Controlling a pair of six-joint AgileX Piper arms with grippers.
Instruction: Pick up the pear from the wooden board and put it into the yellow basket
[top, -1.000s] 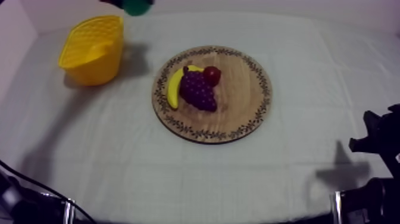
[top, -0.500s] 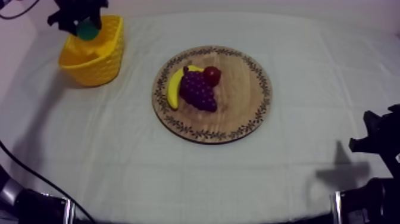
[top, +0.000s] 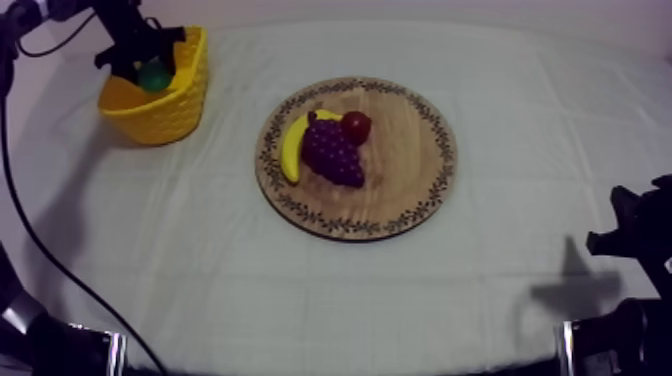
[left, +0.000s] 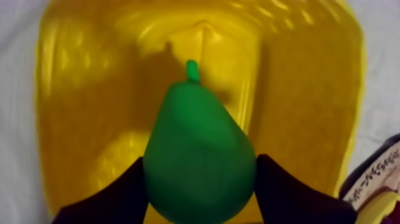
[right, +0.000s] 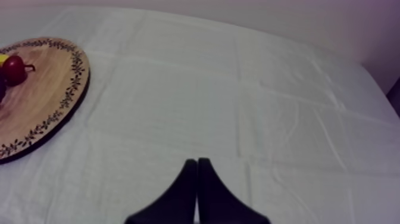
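Observation:
A green pear (top: 154, 75) hangs over the mouth of the yellow basket (top: 170, 110) at the table's far left. My left gripper (top: 150, 68) is shut on it. In the left wrist view the pear (left: 199, 155) sits between my two black fingers (left: 119, 199), stem pointing to the top of the picture. The round wooden board (top: 400, 170) lies mid-table. My right gripper (right: 197, 170) is shut on nothing, its fingers a narrow wedge above the cloth, low at the table's right side (top: 640, 235).
On the board lie a banana (top: 291, 148), a bunch of grapes (top: 333, 152) and a small red fruit (top: 356, 126). From the right wrist the board's rim (right: 56, 113) and the red fruit (right: 14, 69) show beyond open cloth.
My left arm has carried the pear from the far edge leftwards to the basket, then lowered it into the basket's mouth. The right arm has not moved.

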